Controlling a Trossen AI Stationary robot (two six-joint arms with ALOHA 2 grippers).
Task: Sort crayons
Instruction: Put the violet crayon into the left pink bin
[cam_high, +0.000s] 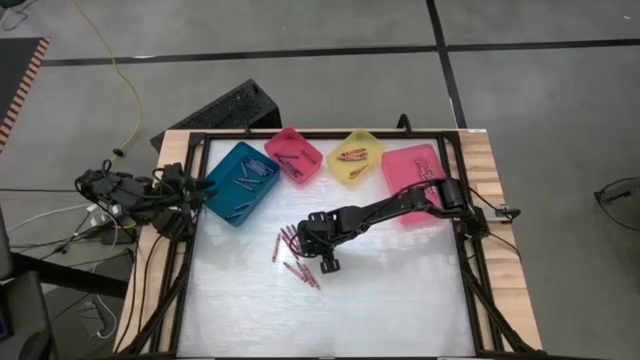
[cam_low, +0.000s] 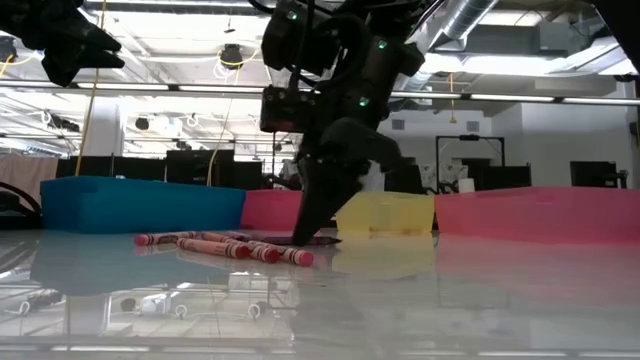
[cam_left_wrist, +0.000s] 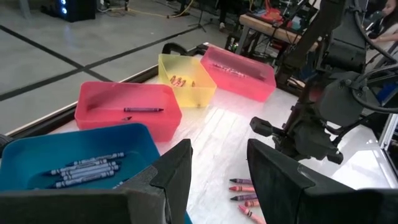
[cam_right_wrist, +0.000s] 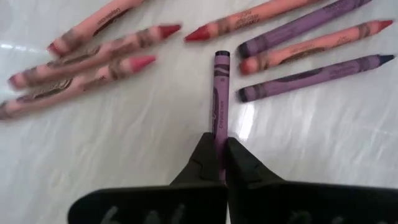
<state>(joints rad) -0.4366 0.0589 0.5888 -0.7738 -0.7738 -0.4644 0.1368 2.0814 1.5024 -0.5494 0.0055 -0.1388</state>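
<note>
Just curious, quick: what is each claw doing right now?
Left gripper: open, empty, beside the teal bin.
Right gripper: shut on a purple crayon on the table.

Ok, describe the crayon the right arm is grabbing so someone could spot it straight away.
On the white table, below the bins, lies a loose cluster of crayons. The right gripper is shut on a purple crayon in the middle of them. It alone sits pinched between the dark fingertips, pointing straight away from the gripper.

The right gripper (cam_low: 318, 236) is being pressed down among the crayons (cam_low: 225, 246). Coloured bins (cam_low: 140, 205) are being seen behind.
</note>
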